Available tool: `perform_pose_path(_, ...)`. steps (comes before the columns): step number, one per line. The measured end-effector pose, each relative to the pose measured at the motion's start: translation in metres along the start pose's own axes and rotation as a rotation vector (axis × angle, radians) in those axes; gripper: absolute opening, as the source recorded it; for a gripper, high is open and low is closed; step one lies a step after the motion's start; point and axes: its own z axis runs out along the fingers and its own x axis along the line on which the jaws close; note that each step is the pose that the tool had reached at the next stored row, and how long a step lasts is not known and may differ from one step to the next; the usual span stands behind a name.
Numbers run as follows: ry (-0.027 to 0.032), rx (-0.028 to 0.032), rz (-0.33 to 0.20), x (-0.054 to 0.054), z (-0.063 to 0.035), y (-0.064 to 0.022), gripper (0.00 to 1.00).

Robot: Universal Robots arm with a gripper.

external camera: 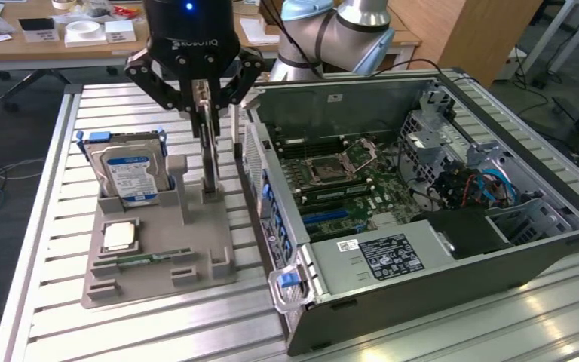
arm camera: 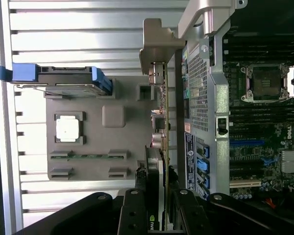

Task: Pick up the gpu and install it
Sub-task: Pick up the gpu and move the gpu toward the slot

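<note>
The black end effector (external camera: pixel 207 105) is clenched on the top edge of the gpu (external camera: pixel 209 158), a thin green-and-black card with a silvery end bracket. The card stands upright on edge at the grey plastic parts holder (external camera: pixel 189 230), between the blue-labelled silver hard drive (external camera: pixel 129 175) and the open dark computer case (external camera: pixel 451 279) on the ribbed metal tabletop (external camera: pixel 118 332)

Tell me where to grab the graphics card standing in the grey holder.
Its top edge, from straight above, pinching the two flat faces: the graphics card stands upright on edge in the grey holder, computer case close beside.
</note>
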Motion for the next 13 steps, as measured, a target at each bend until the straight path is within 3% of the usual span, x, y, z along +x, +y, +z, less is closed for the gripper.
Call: perform_pose_path(13,0.0000,-0.0001,0.000,-0.0003,-0.0086,0.0003,0.27)
